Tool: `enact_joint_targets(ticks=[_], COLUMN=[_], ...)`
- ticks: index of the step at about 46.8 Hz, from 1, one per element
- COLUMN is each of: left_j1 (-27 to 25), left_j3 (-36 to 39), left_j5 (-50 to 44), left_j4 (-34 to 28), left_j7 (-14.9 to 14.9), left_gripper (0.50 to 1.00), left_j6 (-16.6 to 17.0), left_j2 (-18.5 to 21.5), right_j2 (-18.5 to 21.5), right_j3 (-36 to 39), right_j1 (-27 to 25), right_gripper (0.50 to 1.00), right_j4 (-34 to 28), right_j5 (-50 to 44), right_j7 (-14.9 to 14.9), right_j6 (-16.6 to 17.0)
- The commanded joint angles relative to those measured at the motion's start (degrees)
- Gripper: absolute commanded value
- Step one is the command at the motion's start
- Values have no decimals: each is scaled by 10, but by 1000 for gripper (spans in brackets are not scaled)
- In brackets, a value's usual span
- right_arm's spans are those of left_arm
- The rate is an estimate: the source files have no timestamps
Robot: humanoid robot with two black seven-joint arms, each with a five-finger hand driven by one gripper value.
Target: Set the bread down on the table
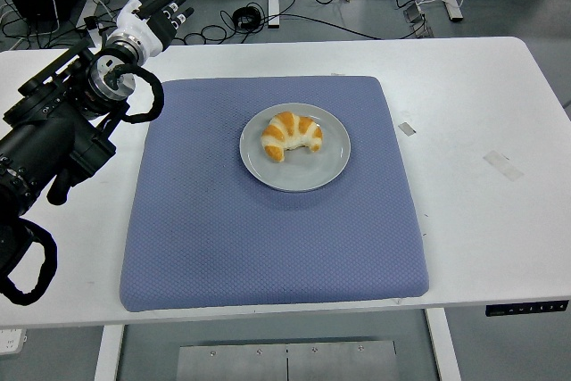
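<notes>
Your left hand [159,8] sits up at ten o'clock, past the far left corner of the blue mat [268,220], fingers spread and straight, holding nothing. The croissant [291,135] lies dead centre on the grey plate [308,176], curled with its tips toward six o'clock. That plate rests on the mat, just above its middle, well apart from your hand. The mat covers part of the white table [482,104]. At three o'clock, two small tape strips [502,165] lie on the bare tabletop; no readable writing anywhere.
</notes>
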Motion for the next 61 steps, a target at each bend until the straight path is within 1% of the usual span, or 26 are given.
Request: enact_joint_targets(ticks=[1, 3, 5, 8, 12, 14, 15, 17, 27, 34, 44, 54, 61], left_j1=[-4, -7, -11, -12, -8, -4, -4, -4, -3, -6, -19, -13, -17], left_j3=[1, 1, 1, 1, 1, 1, 1, -1, 3, 40, 39, 40, 40], left_j5=[1, 3, 3, 3, 3, 2, 2, 0, 6, 7, 7, 8, 8], left_j4=[-3, -4, -4, -4, -4, -4, -4, -4, -4, -3, 1, 11, 11], left_j7=[-9, -23, -44, -86, -153, -181, -191, -200, -200, -199, -200, -200, -199], left_gripper=[980, 980, 980, 980, 980, 980, 980, 980, 980, 980, 980, 980, 980], left_j6=[-1, -3, -6, -11, -17, -24, -27, -29, -27, -26, -20, -2, -8], left_j2=[0, 0, 0, 1, 0, 1, 0, 0, -3, -5, -1, -4, -3], right_j2=[0, 0, 0, 0, 0, 0, 0, 0, 0, 0, 0, 0, 0], right_j3=[0, 0, 0, 0, 0, 0, 0, 0, 0, 0, 0, 0, 0], right_j1=[0, 0, 0, 0, 0, 0, 0, 0, 0, 0, 0, 0, 0], right_gripper=[1000, 1000, 1000, 1000, 1000, 1000, 1000, 1000, 1000, 1000, 1000, 1000, 1000], right_j4=[0, 0, 0, 0, 0, 0, 0, 0, 0, 0, 0, 0, 0], right_j5=[0, 0, 0, 0, 0, 0, 0, 0, 0, 0, 0, 0, 0], right_j7=[0, 0, 0, 0, 0, 0, 0, 0, 0, 0, 0, 0, 0], right_j6=[0, 0, 0, 0, 0, 0, 0, 0, 0, 0, 0, 0, 0])
